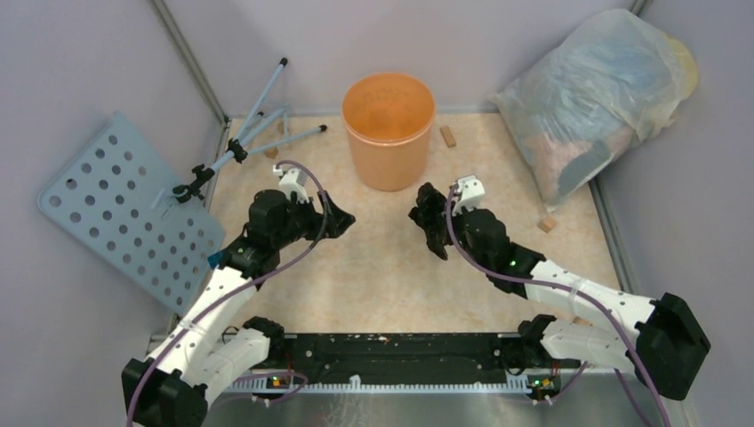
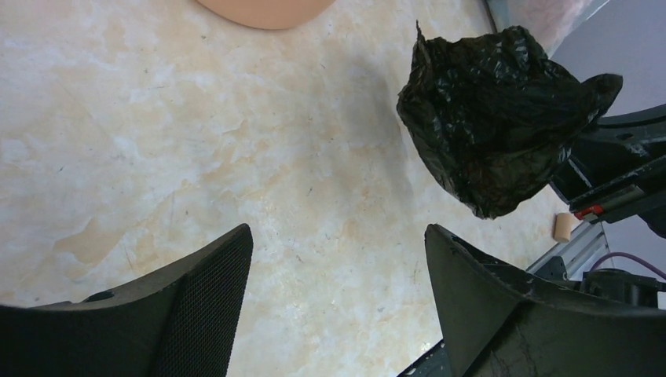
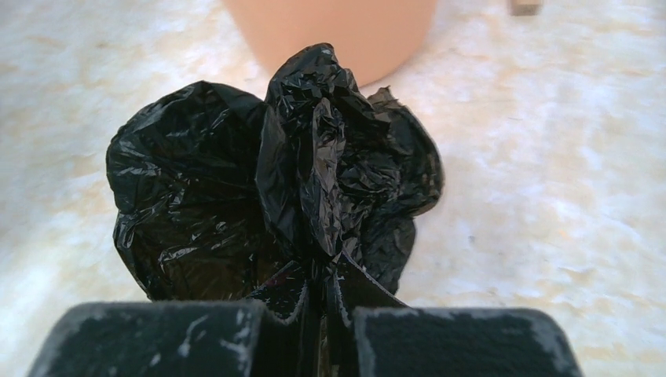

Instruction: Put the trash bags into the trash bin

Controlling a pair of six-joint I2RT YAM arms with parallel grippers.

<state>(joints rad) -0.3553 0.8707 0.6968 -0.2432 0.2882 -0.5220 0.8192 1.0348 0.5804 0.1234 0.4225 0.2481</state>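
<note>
The trash bag [image 3: 236, 181] is a crumpled glossy black bundle, pinched between the closed fingers of my right gripper [image 3: 322, 271]. It hangs well above the floor in front of the trash bin [image 3: 345, 31]. From above, the bag [image 1: 431, 218] sits at the tip of the right gripper [image 1: 437, 229], below and right of the orange bin [image 1: 389, 129]. My left gripper [image 1: 342, 218] faces it from the left, jaws wide apart and empty. In the left wrist view the left gripper [image 2: 338, 236] frames bare floor, with the bag [image 2: 495, 118] up to the right and the bin's base [image 2: 267, 9] at the top.
A big translucent stuffed bag [image 1: 596, 98] leans in the back right corner. A grey perforated board [image 1: 124, 209] and a folded stand with metal rods [image 1: 258, 133] lie at the left. Small wooden blocks [image 1: 447, 136] [image 1: 547, 224] sit on the floor near the bin and right wall.
</note>
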